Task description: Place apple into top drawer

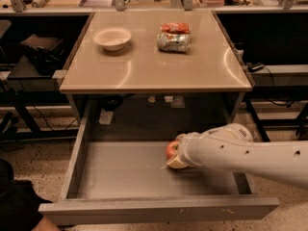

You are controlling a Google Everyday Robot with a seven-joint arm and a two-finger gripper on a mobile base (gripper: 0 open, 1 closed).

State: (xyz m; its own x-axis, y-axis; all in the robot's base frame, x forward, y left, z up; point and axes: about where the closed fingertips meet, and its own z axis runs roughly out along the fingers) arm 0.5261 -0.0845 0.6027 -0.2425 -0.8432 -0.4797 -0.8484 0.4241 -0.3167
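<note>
The top drawer (120, 177) stands pulled out across the lower half of the frame, its scuffed grey floor bare toward the left and its plain front panel (159, 210) running along the bottom edge. A thick white arm (240, 153) comes in from the lower right edge and reaches leftward across the drawer's right side, ending in the gripper (174, 153), which sits inside the drawer a little right of centre. The jaws are clamped on the apple (170, 149) — one pale tip shows beneath the fruit and another above it, with the red-orange skin showing between them on the side facing left. The apple is low within the drawer, well back from the front panel and nearer the right wall than the left. Whether it touches the drawer floor I cannot tell, since the lower tip and its shadow cover that spot.

Above the open drawer, the tan worktop (144, 66) fills the upper middle of the frame, with soft glare along its near edge. A white bowl (112, 37) sits upright on it toward the upper left, and a silver-and-orange foil snack bag (174, 36) lies to the right of the bowl, near the back — the two are apart, not touching. Dark shelving flanks the worktop on both sides, a few cables trail at the right edge, and a speckled floor shows beneath it all
</note>
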